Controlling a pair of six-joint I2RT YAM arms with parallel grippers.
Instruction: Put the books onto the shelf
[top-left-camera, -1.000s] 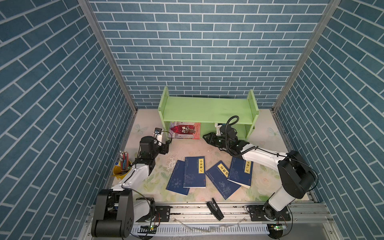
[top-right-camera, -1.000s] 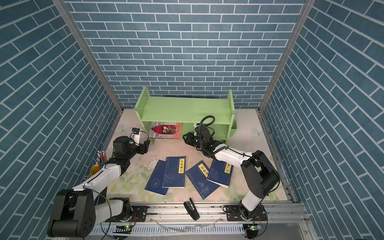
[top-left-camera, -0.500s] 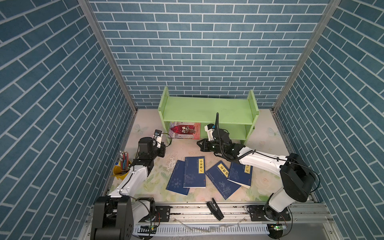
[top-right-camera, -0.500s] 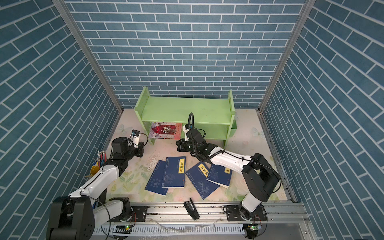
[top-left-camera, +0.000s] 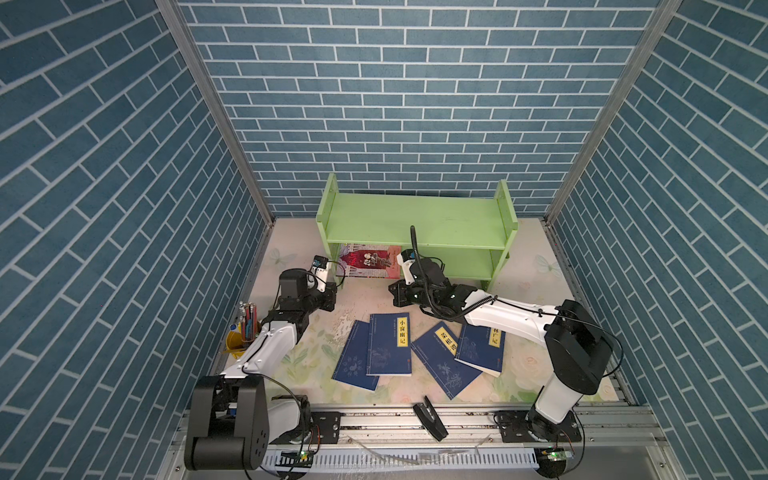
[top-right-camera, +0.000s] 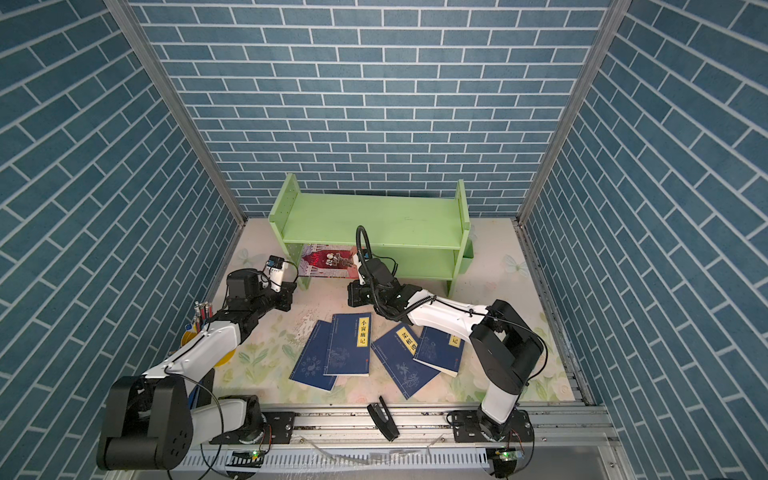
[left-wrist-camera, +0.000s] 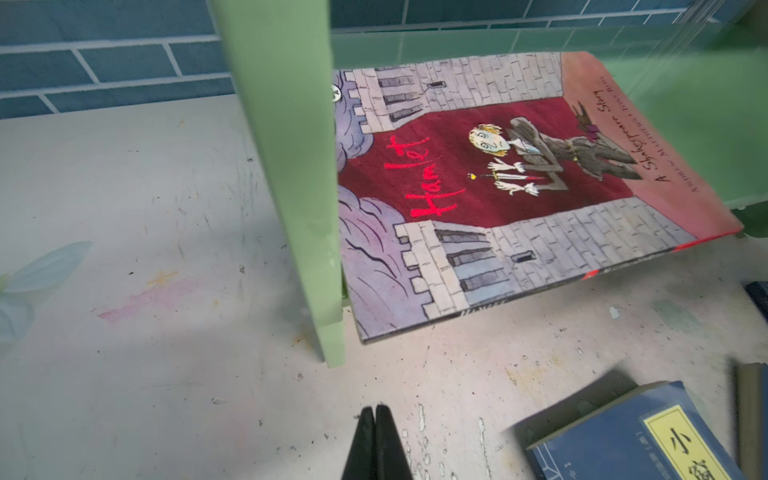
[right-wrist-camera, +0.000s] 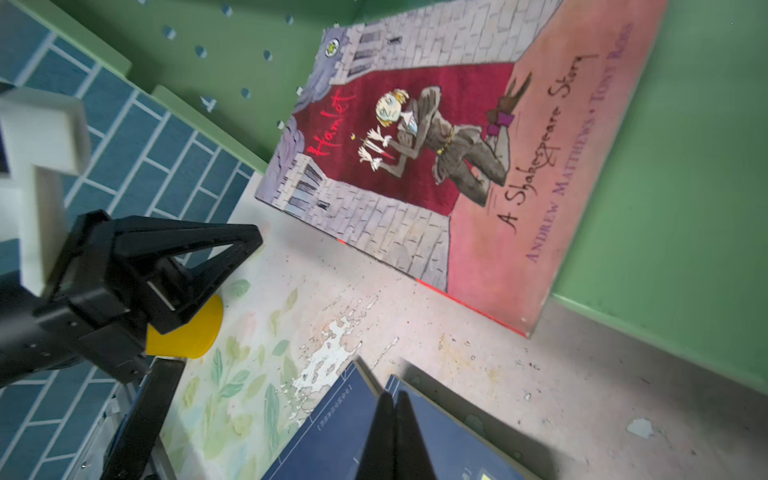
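Observation:
The light green shelf (top-left-camera: 415, 226) (top-right-camera: 374, 226) stands at the back of the table. A red-and-grey castle book (top-left-camera: 370, 261) (top-right-camera: 330, 262) (left-wrist-camera: 498, 187) (right-wrist-camera: 436, 145) lies flat on its lower tier at the left end, jutting out over the front. Several dark blue books (top-left-camera: 390, 345) (top-right-camera: 349, 345) (right-wrist-camera: 345, 424) lie overlapping on the table in front. My left gripper (top-left-camera: 330, 298) (left-wrist-camera: 375, 409) is shut and empty, low over bare table before the shelf's left leg. My right gripper (top-left-camera: 392, 293) (right-wrist-camera: 392, 397) is shut and empty above the blue books' far corners.
A yellow pen cup (top-left-camera: 243, 332) stands at the left wall beside my left arm. A black clip-like object (top-left-camera: 430, 417) lies on the front rail. Blue brick walls close in three sides. The shelf's upper tier (top-right-camera: 374, 216) holds nothing.
Both grippers have shut with nothing in them. My right gripper has drawn back from the shelf, leftward and toward the front. The left gripper has pulled back slightly. The books have not moved.

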